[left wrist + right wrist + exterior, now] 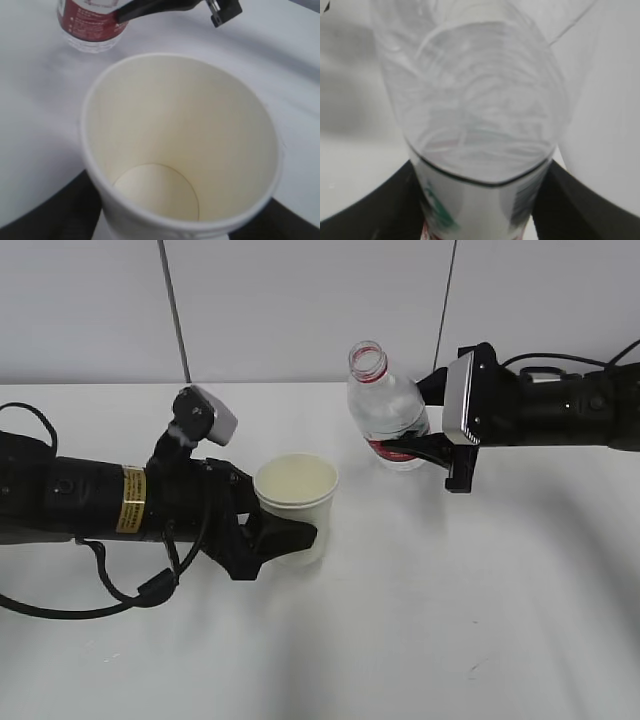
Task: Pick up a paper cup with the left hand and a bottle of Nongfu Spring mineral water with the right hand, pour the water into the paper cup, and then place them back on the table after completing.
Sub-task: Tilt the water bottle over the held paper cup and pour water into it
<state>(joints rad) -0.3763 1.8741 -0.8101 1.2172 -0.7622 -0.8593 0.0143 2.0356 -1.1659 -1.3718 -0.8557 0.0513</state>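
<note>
While the left hand (275, 530) clamps the empty paper cup (296, 502), the right hand (420, 425) grips the uncapped bottle (385, 410) above the table (450, 620).

White panelled wall (300, 310) w/ dark seams behind.

Lab-like test bench — bare white table (420, 640), plain panelled wall (300, 300).

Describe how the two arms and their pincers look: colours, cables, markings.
Both arms are black with black two-fingered pincers. The left pincer follows an arm with a yellow sticker, a grey camera block and a looping black cable. The right pincer has a flat grey block and thin black cables.
</note>
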